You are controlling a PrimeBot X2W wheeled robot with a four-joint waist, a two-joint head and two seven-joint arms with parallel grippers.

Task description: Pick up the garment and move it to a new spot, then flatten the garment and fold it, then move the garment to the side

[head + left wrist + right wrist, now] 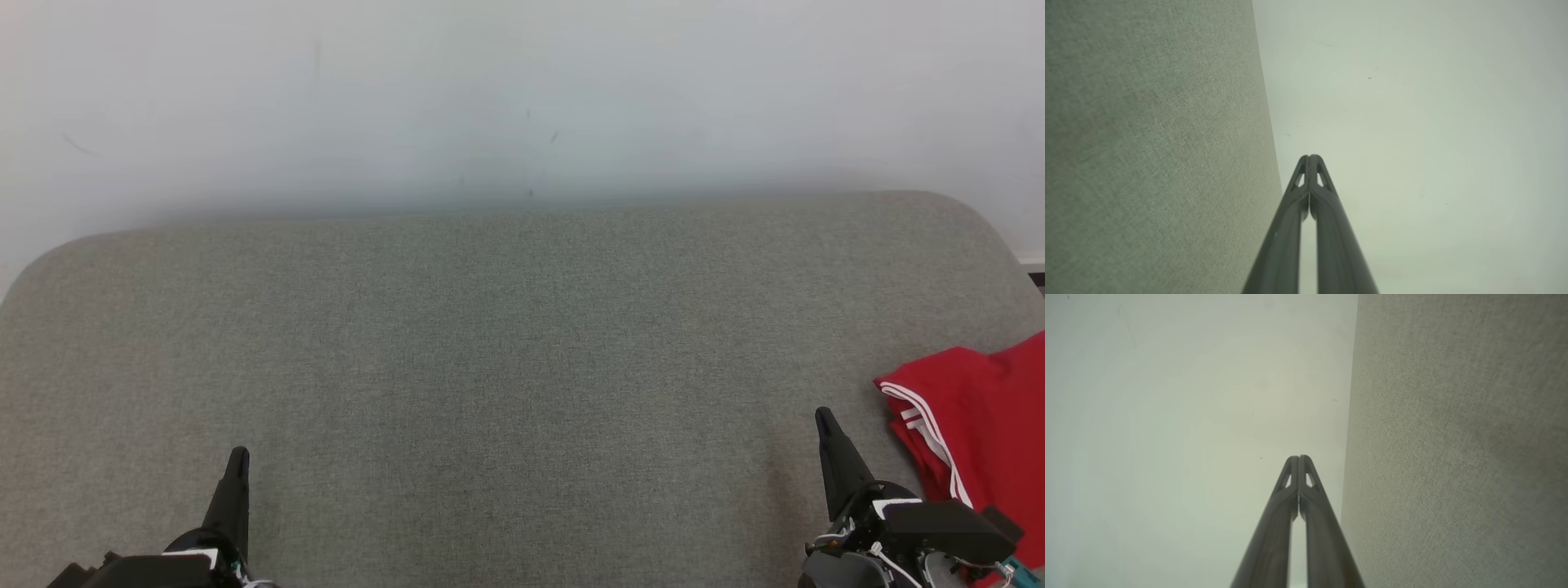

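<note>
Head view: the red garment [976, 408] lies on the grey pad [506, 367], just right of my right gripper [823, 418]; my left gripper [238, 454] sits well left of it.
Left wrist view: fingers [1331, 228] pressed together, holding nothing.
Right wrist view: fingers likewise together and empty, with the wall [1167, 396] ahead.

The left gripper [237, 454] sits at the near left edge and the right gripper [823, 415] at the near right edge, both with fingertips pressed together, empty, pointing toward the far edge.

Red garment [984, 416] at grey cushion's [490, 367] right edge, both claws closed
</note>
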